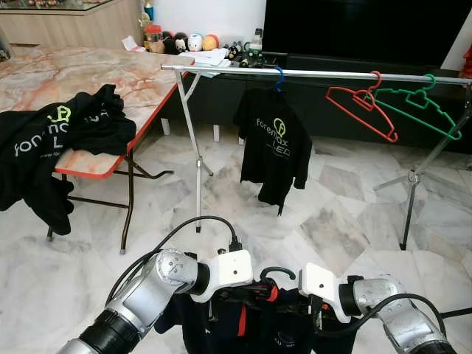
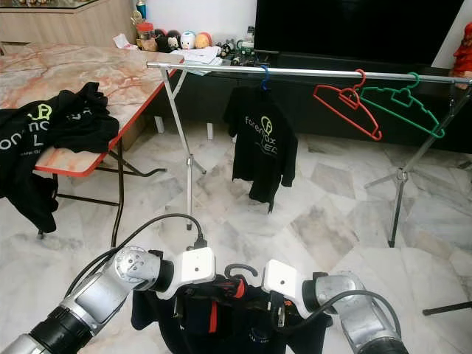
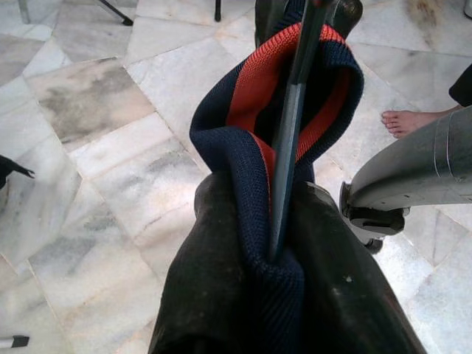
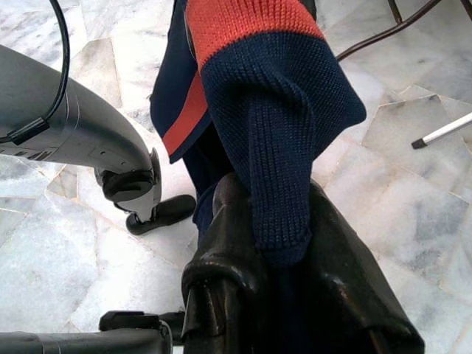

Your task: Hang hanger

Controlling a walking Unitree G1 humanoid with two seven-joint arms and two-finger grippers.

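Note:
Low in front of me, both grippers hold a navy garment (image 1: 243, 324) with a red-trimmed collar, set on a dark hanger whose hook (image 1: 276, 273) pokes up between my wrists. My left gripper (image 3: 273, 214) is shut on the collar and the hanger's dark bar (image 3: 291, 125). On the garment's other side, my right gripper (image 4: 276, 214) is shut on the navy knit collar (image 4: 273, 110). The silver clothes rail (image 1: 317, 72) stands ahead across the floor, well above and beyond the garment.
On the rail hang a black T-shirt (image 1: 273, 144) on a blue hanger, a bare red hanger (image 1: 361, 107) and a green hanger (image 1: 417, 107). A marble-topped table (image 1: 96, 74) with black shirts (image 1: 51, 133) stands left. A person's bare foot (image 3: 413, 122) is nearby.

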